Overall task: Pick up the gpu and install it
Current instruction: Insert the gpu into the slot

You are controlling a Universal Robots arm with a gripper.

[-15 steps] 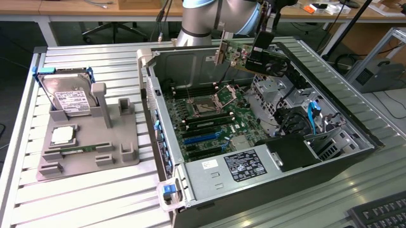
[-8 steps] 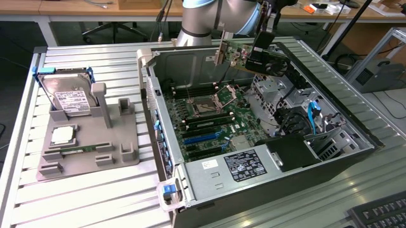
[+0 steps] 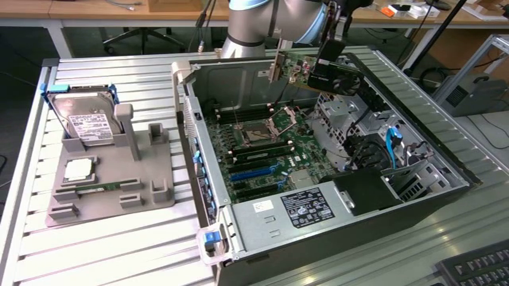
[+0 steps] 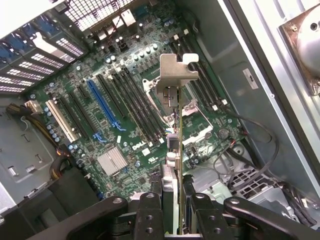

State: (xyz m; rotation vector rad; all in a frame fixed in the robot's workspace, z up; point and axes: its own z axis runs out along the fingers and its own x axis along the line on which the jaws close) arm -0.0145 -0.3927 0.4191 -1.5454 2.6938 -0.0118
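Note:
The gpu (image 3: 304, 70), a flat green and black card with a silvery bracket at one end, hangs in the air above the open computer case (image 3: 238, 250). My gripper (image 3: 331, 55) is shut on it from above. In the wrist view the gpu (image 4: 176, 145) stands edge-on between my fingers (image 4: 150, 215), with its bracket (image 4: 177, 74) pointing away from me. My gripper (image 4: 175, 217) clamps the card's middle. Beneath the card lies the motherboard (image 4: 125, 125) with its blue slot (image 4: 104, 104) and black slots off to one side of the card.
On the exterior view's left a grey fixture (image 3: 151, 196) holds a hard drive (image 3: 89, 122), a processor (image 3: 77, 170) and a green memory stick (image 3: 99, 189). The power supply (image 3: 298, 208) fills the case's near end. A keyboard (image 3: 477, 268) lies at the lower right.

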